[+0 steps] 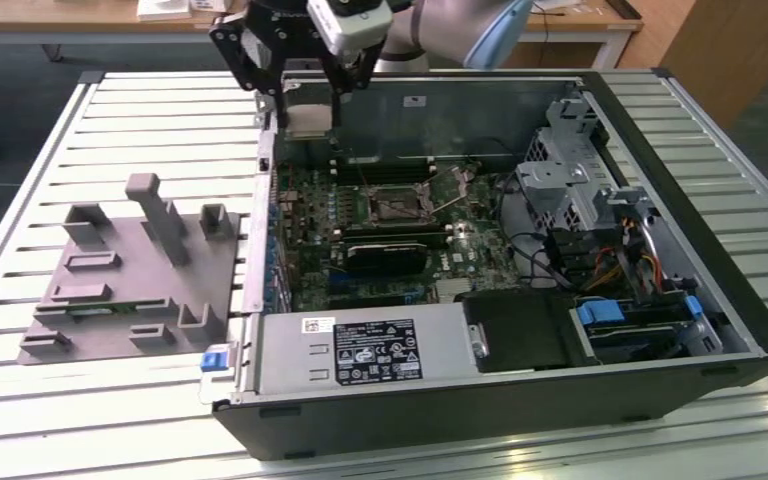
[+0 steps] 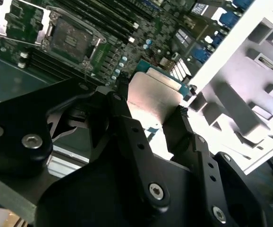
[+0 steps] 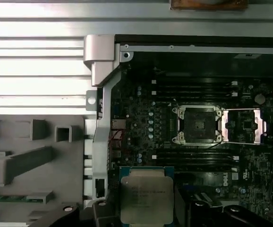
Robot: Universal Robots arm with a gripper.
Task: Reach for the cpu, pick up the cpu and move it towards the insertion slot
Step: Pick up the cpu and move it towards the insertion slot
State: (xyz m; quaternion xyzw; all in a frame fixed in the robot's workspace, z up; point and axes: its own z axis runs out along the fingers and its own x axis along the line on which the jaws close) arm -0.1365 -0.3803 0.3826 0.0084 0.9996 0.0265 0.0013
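A black claw [image 1: 308, 118] hung over the far edge of an open computer case [image 1: 704, 300], toward the exterior view's left, and was clenched on the cpu [image 1: 308, 120], a small flat square chip with a silvery top. In both wrist views the cpu [image 2: 153, 100] sat between the two black fingers [image 2: 127, 127], pinched at opposite edges, its metal face [image 3: 145, 196] showing plainly and a thin green rim around it. The chip was in the air, clear of the circuit board [image 1: 357, 225] beneath it. The insertion slot [image 1: 396, 204], a square socket with a dark centre and a silver frame, lay open on the board well apart from the claw, nearer the middle of the case; in the first wrist view the slot [image 3: 196, 125] had its metal cover plate [image 3: 243, 126] folded back beside it. The case rested on a slatted white table [image 1: 131, 100], with a grey fixture plate [image 1: 124, 275] just beside it on the exterior view's left.
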